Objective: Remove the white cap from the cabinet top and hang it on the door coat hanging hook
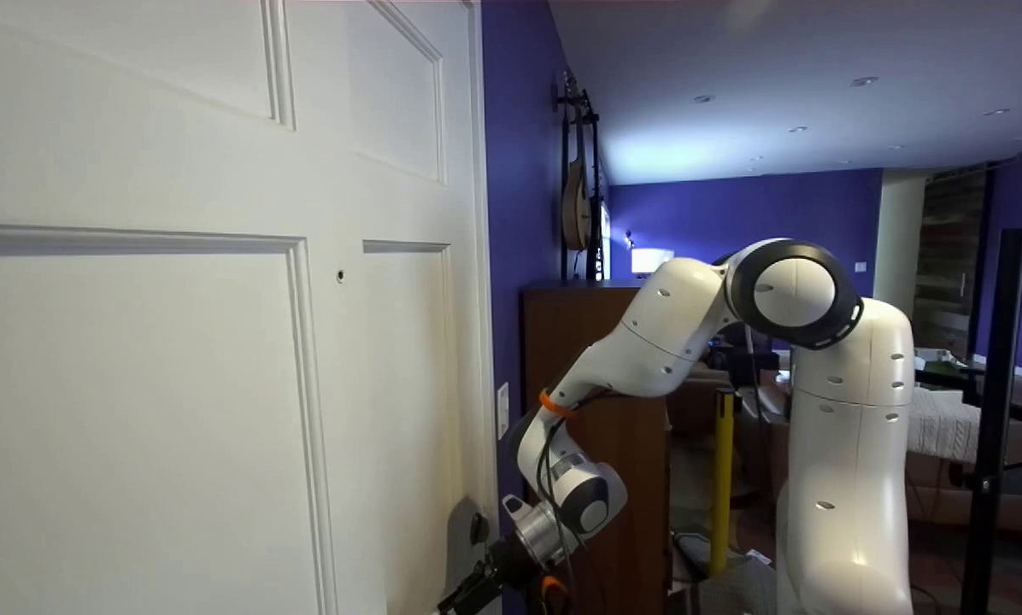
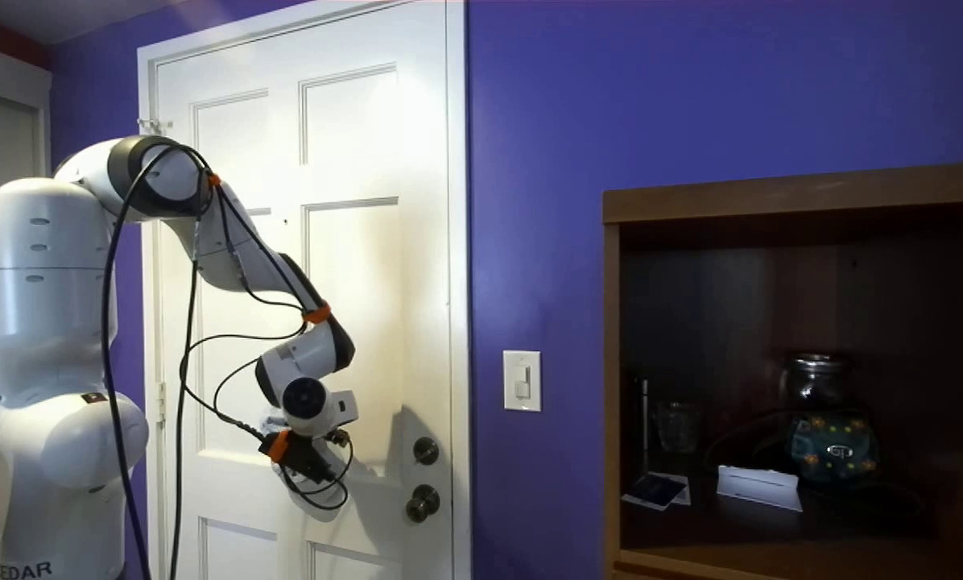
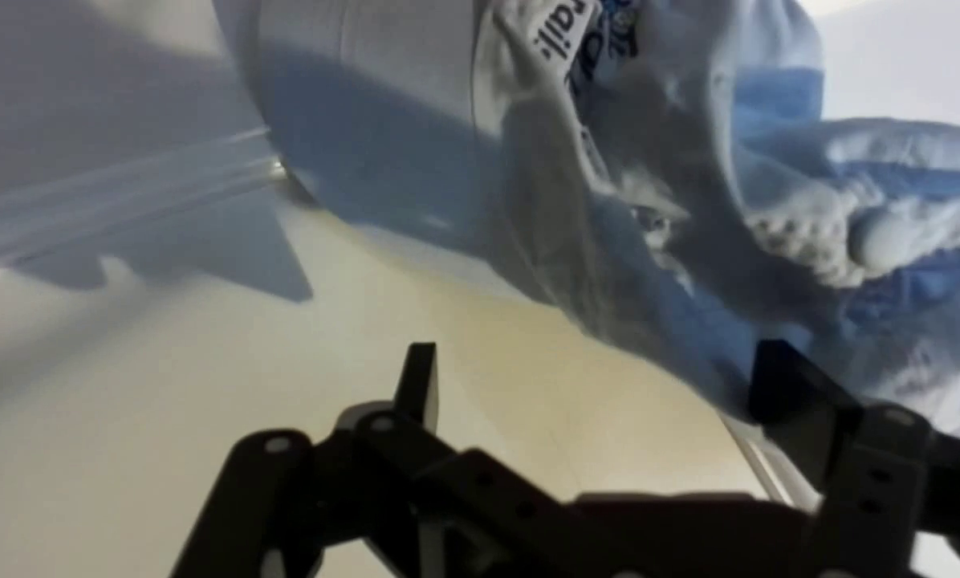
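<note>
In the wrist view, my black jointed fingers (image 3: 417, 377) stand apart, clamping nothing; the pale cloth cap (image 3: 608, 193) lies ahead, its long axis running from brim at upper left to crumpled crown at right, the right-hand fingertip (image 3: 781, 381) overlapping its edge. In an exterior view it shows against the white panelled door (image 2: 353, 145), hook hidden. Probably hung; I should back straight off.
</note>
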Tool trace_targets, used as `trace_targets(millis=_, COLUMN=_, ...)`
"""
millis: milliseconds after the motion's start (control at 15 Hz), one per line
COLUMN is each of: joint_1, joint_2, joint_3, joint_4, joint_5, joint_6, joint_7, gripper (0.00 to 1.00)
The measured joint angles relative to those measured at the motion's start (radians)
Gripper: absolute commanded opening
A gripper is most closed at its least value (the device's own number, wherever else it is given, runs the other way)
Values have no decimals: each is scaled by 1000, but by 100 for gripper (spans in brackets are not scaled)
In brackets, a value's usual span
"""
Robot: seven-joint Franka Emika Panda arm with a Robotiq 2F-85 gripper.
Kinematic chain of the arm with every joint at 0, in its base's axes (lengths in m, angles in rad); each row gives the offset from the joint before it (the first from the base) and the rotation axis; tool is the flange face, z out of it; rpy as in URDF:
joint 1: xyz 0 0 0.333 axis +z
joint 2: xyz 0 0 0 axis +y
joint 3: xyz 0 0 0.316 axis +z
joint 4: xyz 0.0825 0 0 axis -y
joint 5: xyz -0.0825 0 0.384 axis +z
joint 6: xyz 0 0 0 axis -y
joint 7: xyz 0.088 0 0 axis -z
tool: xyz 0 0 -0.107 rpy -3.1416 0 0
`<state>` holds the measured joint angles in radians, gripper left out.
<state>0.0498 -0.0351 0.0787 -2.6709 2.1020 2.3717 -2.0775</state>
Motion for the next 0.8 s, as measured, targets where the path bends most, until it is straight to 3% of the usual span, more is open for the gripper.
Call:
trace_targets(millis=333, joint_1=9, joint_2=-91, joint_3=11, joint_4=-6, joint_5=-205, joint_6=37, joint_7=293, gripper=100)
trace_targets(millis=800, joint_1=1, joint_2=-228, joint_3=9, joint_4=-34, joint_5=-603, joint_6=20, joint_7=652, gripper=100)
